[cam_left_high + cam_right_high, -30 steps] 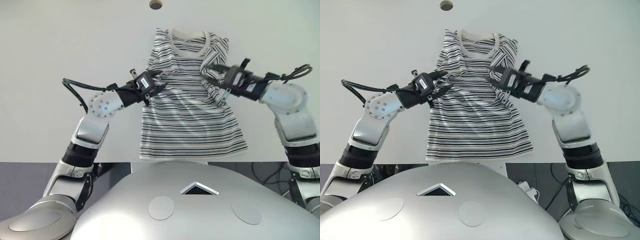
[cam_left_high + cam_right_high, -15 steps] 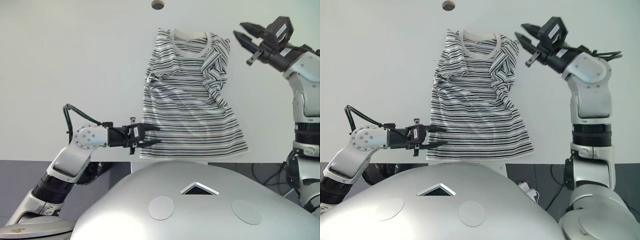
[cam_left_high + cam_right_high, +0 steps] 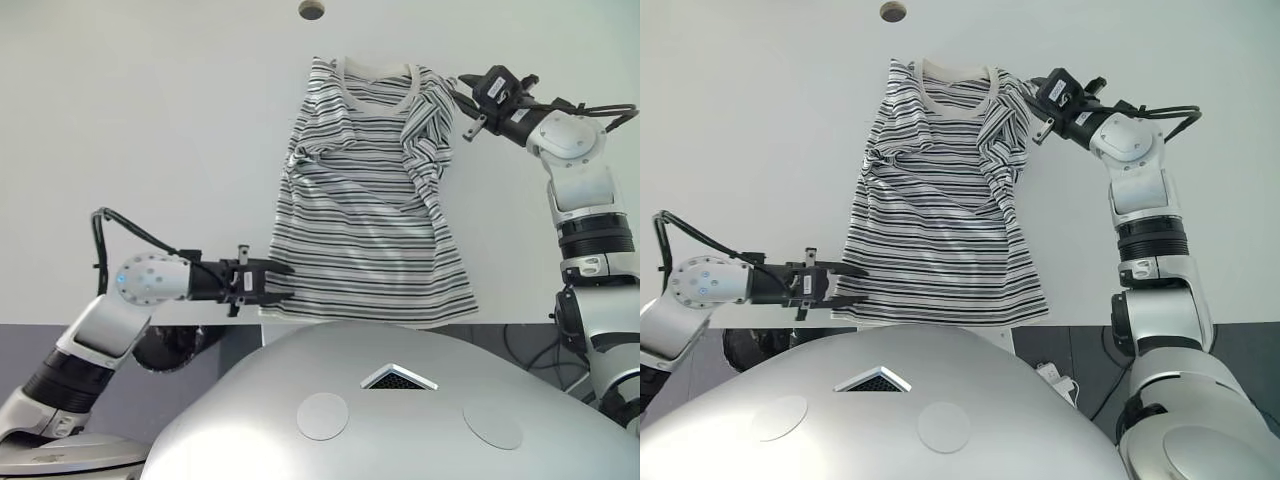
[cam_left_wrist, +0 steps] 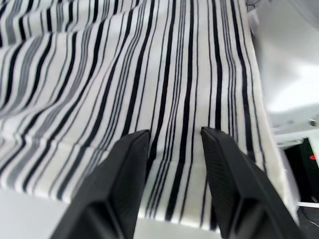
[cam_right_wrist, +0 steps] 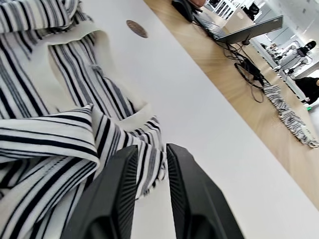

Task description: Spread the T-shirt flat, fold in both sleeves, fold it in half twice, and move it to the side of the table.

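Observation:
A black-and-white striped T-shirt [image 3: 370, 200] lies on the white table [image 3: 150, 120], collar at the far side, hem at the near edge. Its right sleeve is folded in and rumpled; the left side is wrinkled. My left gripper [image 3: 280, 282] is open at the hem's near-left corner, both fingers [image 4: 129, 169] lying on the striped cloth. My right gripper [image 3: 458, 105] is open at the shirt's right shoulder, with the sleeve's edge [image 5: 149, 167] between its fingertips.
A round hole [image 3: 312, 9] sits in the table beyond the collar. The hem hangs at the table's front edge [image 3: 200, 322]. Wide bare table lies left of the shirt. A wooden desk with a laptop [image 5: 234, 25] and cables stands past the far side.
My left gripper has drawn back leftward along the near edge, and the hem has shifted left with it. My right gripper has come down from raised to the shirt's right shoulder.

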Controlling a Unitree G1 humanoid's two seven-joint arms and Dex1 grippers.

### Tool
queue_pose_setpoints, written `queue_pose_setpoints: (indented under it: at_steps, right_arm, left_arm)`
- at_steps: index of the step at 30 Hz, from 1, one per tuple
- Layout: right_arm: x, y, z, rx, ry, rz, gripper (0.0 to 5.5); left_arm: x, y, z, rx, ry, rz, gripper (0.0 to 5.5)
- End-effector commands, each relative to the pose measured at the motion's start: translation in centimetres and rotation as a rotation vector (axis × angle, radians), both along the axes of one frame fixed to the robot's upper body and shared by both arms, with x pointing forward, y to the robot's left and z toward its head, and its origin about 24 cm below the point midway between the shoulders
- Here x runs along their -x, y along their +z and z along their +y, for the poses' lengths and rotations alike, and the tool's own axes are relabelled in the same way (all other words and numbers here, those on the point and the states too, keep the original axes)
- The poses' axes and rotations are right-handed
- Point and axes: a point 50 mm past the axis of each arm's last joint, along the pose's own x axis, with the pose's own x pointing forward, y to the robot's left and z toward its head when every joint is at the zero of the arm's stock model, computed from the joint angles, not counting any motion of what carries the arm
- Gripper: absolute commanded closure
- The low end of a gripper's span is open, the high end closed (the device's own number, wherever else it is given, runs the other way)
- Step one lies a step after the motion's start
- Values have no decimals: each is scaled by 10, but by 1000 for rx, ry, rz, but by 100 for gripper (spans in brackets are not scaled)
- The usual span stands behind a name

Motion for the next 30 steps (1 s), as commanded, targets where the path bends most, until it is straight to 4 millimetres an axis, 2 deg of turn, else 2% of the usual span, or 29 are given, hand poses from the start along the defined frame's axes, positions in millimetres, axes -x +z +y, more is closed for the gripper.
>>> queue_pose_setpoints:
  at_steps: [1,6,14,16,19,24,30]
  right_arm:
    - [1,-2,7,15,35,-1,441]
    - [8,-9,8,42,69,18,441]
    - [22,-15,8,84,125,48,441]
    - [25,-17,14,86,156,55,441]
    - [23,-9,27,60,209,38,441]
    - [18,-8,57,42,308,56,441]
    - [9,8,85,0,385,26,441]
  left_arm:
    - [2,16,11,45,23,53,356]
    - [-16,40,8,191,101,4,356]
    - [-31,47,0,271,160,-56,356]
    - [-33,47,-5,291,159,-63,356]
    - [-30,41,-10,274,142,-73,356]
    - [-30,38,-12,267,142,-88,356]
    - [-31,33,-17,263,141,-98,356]
